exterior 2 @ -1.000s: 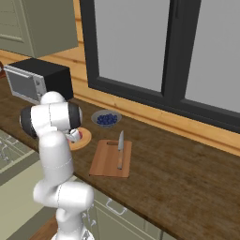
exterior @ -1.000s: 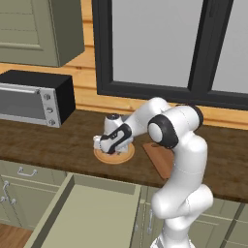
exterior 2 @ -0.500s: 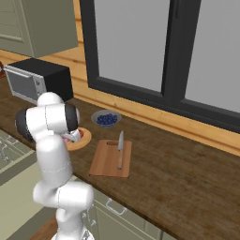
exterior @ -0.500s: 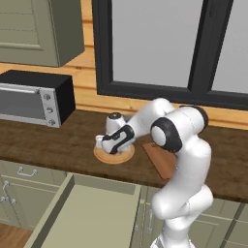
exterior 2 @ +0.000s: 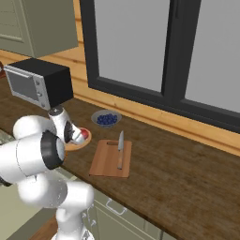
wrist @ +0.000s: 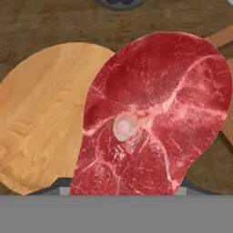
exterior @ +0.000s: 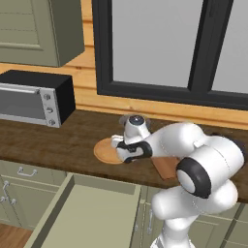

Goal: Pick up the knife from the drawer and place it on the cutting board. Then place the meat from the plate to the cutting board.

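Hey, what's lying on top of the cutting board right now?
The knife lies on the cutting board, blade pointing toward the window. The meat is not there; it sits over the plate, at the arm's hand. The arm hides most of the board in the left view.

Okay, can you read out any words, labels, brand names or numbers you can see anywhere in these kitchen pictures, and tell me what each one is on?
There is no readable text in any view.
The toaster oven has three knobs on its front panel but no legible markings.
The cutting board, knife, plate, meat and bowl of berries carry no labels or signs.
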Available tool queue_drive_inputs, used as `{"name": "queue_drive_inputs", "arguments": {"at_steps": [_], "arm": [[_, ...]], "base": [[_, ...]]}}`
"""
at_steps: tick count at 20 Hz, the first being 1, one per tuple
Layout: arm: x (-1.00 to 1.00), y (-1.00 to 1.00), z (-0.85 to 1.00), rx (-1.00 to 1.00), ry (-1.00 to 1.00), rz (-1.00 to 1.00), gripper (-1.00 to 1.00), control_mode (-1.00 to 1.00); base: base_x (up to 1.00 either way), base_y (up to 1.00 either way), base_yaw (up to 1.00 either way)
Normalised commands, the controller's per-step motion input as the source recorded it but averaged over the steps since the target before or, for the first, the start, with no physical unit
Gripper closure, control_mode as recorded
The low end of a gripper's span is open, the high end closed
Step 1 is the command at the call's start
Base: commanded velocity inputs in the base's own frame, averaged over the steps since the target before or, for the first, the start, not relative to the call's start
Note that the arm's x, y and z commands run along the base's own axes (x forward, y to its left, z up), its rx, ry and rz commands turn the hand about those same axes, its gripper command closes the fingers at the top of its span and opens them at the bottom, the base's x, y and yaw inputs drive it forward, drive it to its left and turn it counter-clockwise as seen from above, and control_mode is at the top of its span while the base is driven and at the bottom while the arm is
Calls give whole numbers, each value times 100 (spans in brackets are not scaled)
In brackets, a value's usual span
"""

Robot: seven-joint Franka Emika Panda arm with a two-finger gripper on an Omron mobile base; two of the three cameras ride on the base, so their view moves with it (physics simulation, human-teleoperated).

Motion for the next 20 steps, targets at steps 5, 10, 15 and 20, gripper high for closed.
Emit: {"name": "queue_drive_inputs", "arguments": {"at_steps": [5,10,15,20], "arm": [[-33,-87,68,12,0,9,100,-100],[-41,-63,44,5,2,14,100,-100],[-21,-31,0,-6,0,8,100,-100],[-1,-51,0,-5,4,6,100,-100]], "base": [[0,0,0],[0,0,0],[0,0,0],[0,0,0]]}}
